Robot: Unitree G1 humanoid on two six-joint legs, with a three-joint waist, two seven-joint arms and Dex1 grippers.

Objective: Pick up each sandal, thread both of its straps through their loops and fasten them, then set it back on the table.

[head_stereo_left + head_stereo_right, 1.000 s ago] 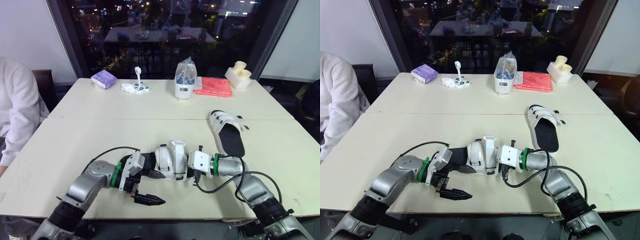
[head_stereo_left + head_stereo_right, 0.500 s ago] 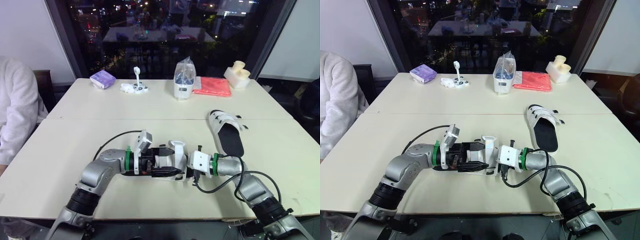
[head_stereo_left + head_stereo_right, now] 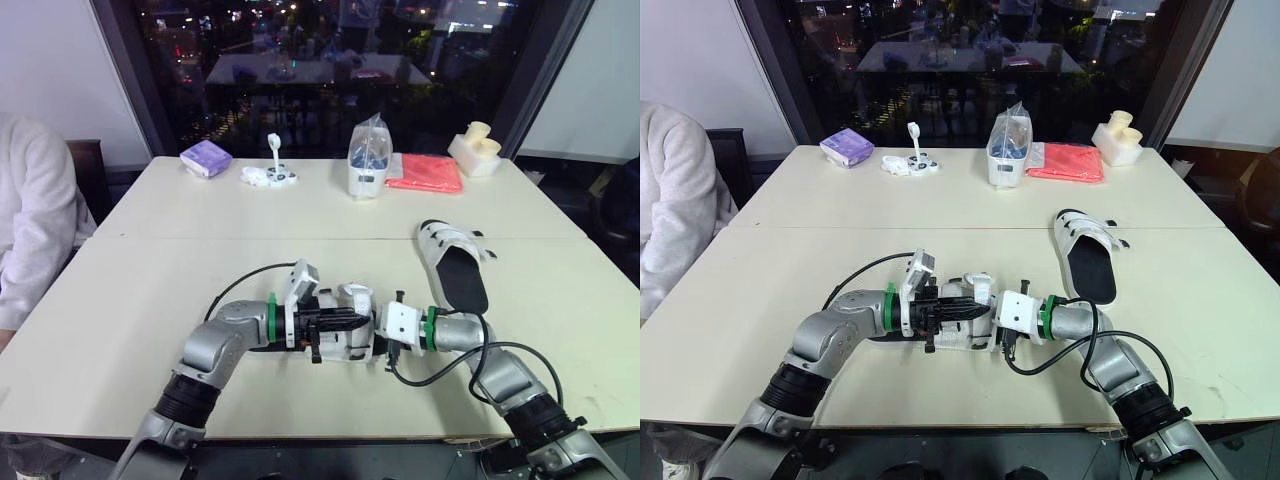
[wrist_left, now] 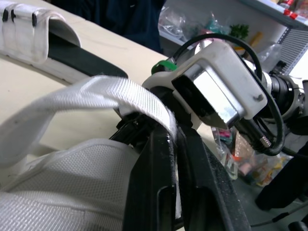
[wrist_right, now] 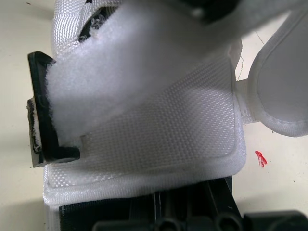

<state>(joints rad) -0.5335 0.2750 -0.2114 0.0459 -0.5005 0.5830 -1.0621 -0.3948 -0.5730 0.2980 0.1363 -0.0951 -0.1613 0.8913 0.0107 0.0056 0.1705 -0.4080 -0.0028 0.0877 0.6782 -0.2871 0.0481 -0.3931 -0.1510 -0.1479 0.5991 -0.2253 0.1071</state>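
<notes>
Left eye view: near sandal (image 3: pixel 345 332) sits at front middle of the table (image 3: pixel 120 300), with left gripper (image 3: pixel 338 322) on its 9 o'clock side, right gripper (image 3: pixel 376 332) on its 3 o'clock side, and second sandal (image 3: pixel 455 268) lying flat at 2 o'clock from it. Left wrist view: left gripper clamped tight on the white strap (image 4: pixel 120 91), which arches over the mesh upper (image 4: pixel 72 163). Right wrist view: fuzzy strap end (image 5: pixel 120 72) lies against the black loop (image 5: pixel 41 120); cannot tell the right gripper's grip.

The pale surface (image 3: pixel 150 280) before me carries, along its far side, a purple packet (image 3: pixel 207 158), a small white gadget (image 3: pixel 270 175), a clear bag (image 3: pixel 368 160), a red cloth (image 3: pixel 427 173) and a cream block (image 3: pixel 475 149). The right-hand sandal (image 3: pixel 455 265) lies mid-surface, the near sandal (image 3: pixel 345 325) by the front edge.
</notes>
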